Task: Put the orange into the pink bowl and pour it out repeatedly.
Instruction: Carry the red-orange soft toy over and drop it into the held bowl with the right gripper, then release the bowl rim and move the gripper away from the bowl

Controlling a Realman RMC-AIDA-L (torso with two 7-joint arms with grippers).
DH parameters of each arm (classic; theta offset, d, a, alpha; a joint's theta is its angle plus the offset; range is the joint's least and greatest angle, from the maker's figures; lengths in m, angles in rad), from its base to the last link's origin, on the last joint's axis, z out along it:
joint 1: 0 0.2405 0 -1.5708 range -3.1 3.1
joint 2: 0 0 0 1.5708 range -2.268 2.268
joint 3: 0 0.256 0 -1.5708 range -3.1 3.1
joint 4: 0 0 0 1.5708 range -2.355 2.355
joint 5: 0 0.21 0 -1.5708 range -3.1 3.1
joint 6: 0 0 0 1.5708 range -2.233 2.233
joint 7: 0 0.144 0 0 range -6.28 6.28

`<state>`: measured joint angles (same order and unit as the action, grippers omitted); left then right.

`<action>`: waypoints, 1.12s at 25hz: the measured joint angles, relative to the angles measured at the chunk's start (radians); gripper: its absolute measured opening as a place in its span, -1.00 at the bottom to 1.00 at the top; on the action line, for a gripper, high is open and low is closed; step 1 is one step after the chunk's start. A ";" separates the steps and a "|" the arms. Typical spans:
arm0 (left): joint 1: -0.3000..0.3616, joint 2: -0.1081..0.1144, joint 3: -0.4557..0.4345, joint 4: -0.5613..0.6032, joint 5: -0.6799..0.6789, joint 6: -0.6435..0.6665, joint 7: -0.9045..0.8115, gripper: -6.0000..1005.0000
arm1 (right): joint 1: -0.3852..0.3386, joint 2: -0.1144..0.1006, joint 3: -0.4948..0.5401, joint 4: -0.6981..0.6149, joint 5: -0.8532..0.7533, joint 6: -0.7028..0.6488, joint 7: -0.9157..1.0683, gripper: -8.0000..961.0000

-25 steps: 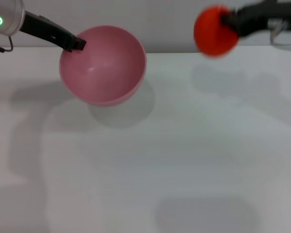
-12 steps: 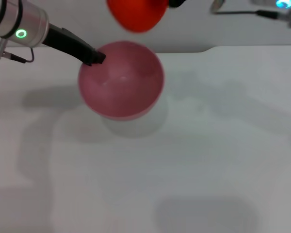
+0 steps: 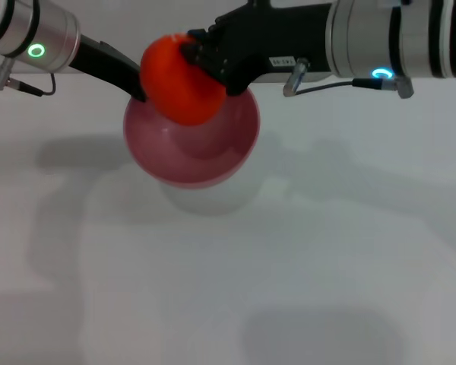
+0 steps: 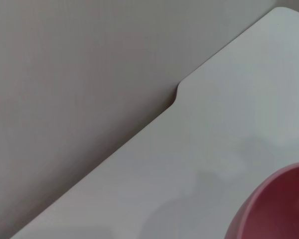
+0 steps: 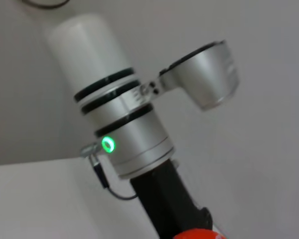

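Note:
The pink bowl point(image 3: 194, 144) is held tilted a little above the white table, its opening toward me. My left gripper point(image 3: 137, 87) is shut on its far left rim. My right gripper point(image 3: 201, 57) is shut on the orange point(image 3: 181, 79) and holds it over the bowl's far rim, just above the inside. The bowl's edge also shows in the left wrist view point(image 4: 276, 209). A sliver of the orange shows in the right wrist view point(image 5: 197, 235), with the left arm point(image 5: 124, 134) behind it.
The white table point(image 3: 289, 251) spreads in front of and to the right of the bowl. Its far edge with a notch shows in the left wrist view point(image 4: 177, 92), against a grey wall.
My right gripper has carried the orange leftward and slightly up, from the far right to just over the bowl. My left gripper has shifted the bowl slightly right.

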<state>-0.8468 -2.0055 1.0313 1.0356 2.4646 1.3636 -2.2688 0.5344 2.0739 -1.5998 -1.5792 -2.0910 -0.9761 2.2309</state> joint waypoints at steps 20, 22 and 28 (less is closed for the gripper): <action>0.008 -0.017 0.002 -0.004 -0.002 -0.019 0.009 -0.90 | -0.142 0.006 0.040 -0.056 0.003 0.136 -0.078 0.20; 0.011 -0.028 -0.003 -0.006 -0.006 -0.040 0.009 -0.90 | -0.174 0.009 0.064 -0.060 0.007 0.176 -0.089 0.22; 0.012 -0.048 0.001 -0.039 -0.024 -0.098 0.009 -0.90 | -0.228 0.010 0.106 0.003 0.010 0.334 -0.106 0.23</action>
<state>-0.8349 -2.0536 1.0322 0.9967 2.4404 1.2657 -2.2595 0.3069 2.0836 -1.4943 -1.5766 -2.0813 -0.6422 2.1244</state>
